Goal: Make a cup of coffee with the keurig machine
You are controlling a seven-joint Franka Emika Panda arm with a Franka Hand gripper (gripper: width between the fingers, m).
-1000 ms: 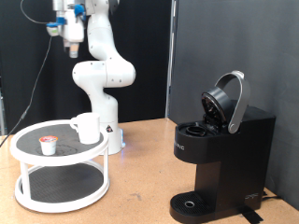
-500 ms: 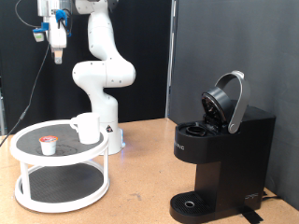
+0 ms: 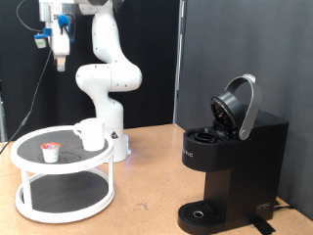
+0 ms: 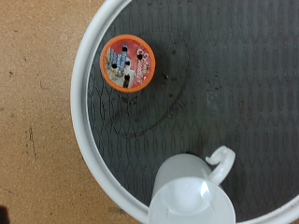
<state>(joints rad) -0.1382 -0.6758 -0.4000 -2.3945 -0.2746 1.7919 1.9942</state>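
Observation:
The white cup (image 3: 90,134) stands upright on the top tier of a round white two-tier stand (image 3: 29,147), at the exterior view's left. A small white pod with a red top (image 3: 50,152) sits beside it. The wrist view looks straight down on the pod (image 4: 126,63) and the cup (image 4: 192,194). The black keurig machine (image 3: 227,162) stands at the exterior view's right with its lid (image 3: 238,105) raised. My gripper (image 3: 62,65) hangs high above the stand, holding nothing; its fingers do not show in the wrist view.
The white arm base (image 3: 108,98) stands behind the stand on the brown table (image 3: 147,191). A black curtain backs the scene. The machine's round drip tray (image 3: 202,213) holds nothing.
My gripper moved towards the exterior view's left between one second and half a second ago, then moved down a little. The cup, pod and machine have not moved.

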